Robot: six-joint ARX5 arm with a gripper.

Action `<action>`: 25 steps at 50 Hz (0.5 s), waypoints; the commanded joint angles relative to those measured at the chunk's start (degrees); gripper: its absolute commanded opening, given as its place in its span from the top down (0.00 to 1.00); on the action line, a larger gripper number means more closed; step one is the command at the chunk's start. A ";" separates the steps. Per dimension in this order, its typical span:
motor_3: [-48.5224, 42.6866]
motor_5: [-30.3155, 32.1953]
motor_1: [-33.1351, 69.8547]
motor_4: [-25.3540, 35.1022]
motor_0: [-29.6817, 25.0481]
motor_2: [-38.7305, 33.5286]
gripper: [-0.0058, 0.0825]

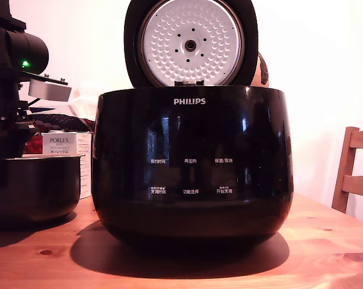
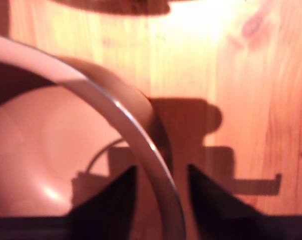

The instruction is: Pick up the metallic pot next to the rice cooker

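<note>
Gripper [image 2: 161, 200] open, jaws straddling thin rim of round dark metal pot [image 1: 34, 186], at exterior view's left beside glossy black Philips rice cooker [image 1: 190, 162]. Risk: thin-rim pinch, pot tilts/slips on lift.

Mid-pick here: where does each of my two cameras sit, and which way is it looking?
Exterior view: low at table height, facing the rice cooker front-on, lid up; the arm stands over the metallic pot at the exterior view's left.
Wrist view: on the wrist, looking down on the pot's rim and the wooden table; the gripper fingers straddle the rim, jaws apart.
Shared: the pot and the table.
</note>
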 commanded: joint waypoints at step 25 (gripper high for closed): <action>-5.57 0.44 -6.60 -2.54 -1.84 0.79 0.96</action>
